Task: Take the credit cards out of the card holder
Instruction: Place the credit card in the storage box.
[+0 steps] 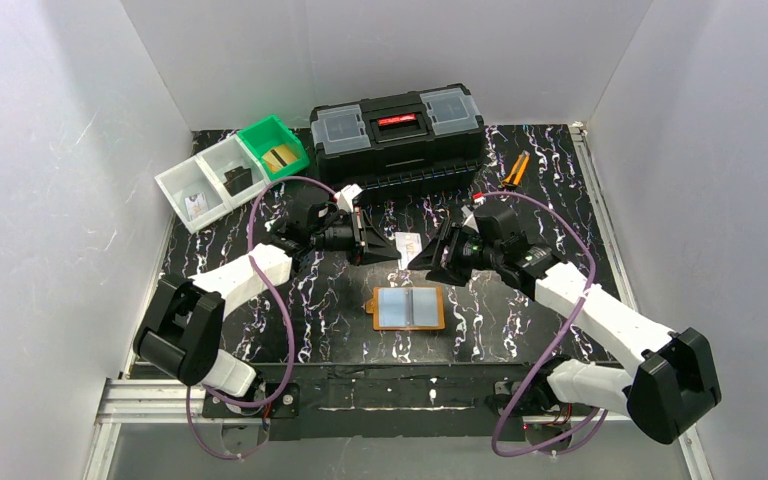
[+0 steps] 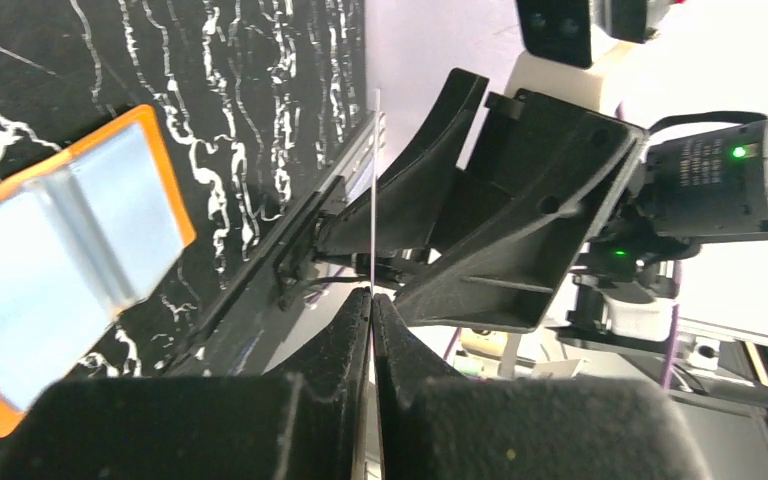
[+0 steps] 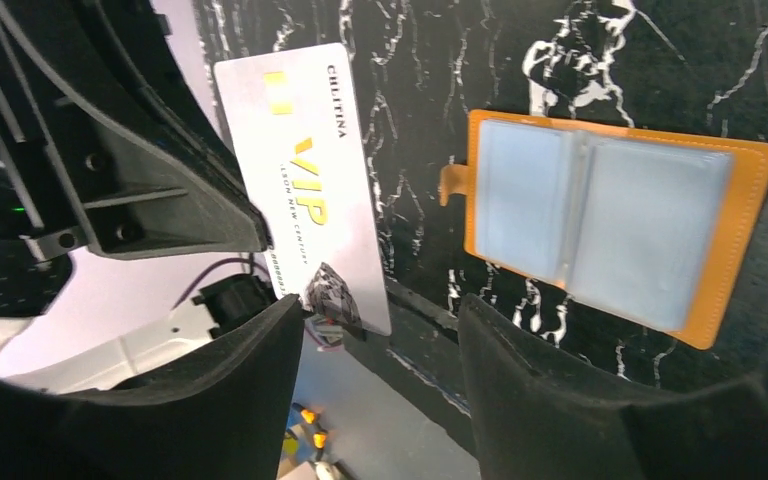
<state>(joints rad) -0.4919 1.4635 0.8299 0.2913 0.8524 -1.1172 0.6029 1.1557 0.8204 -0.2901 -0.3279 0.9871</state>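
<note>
The orange card holder (image 1: 409,308) lies open and flat on the table, its bluish clear pockets facing up (image 3: 610,220) (image 2: 60,260). A white credit card (image 3: 305,190) with gold VIP lettering hangs in the air above the table, behind the holder. My left gripper (image 1: 395,252) is shut on this card, which shows edge-on as a thin line (image 2: 373,190) rising from its closed tips (image 2: 372,300). My right gripper (image 1: 423,262) faces it from the right. Its jaws (image 3: 382,315) stand open on either side of the card's end, with a clear gap to only one pad.
A black toolbox (image 1: 397,130) stands at the back, with orange-handled pliers (image 1: 516,170) to its right. At the back left are white bins (image 1: 210,182) and a green bin (image 1: 274,147), with a dark card (image 1: 238,180) and a gold card (image 1: 281,157) inside.
</note>
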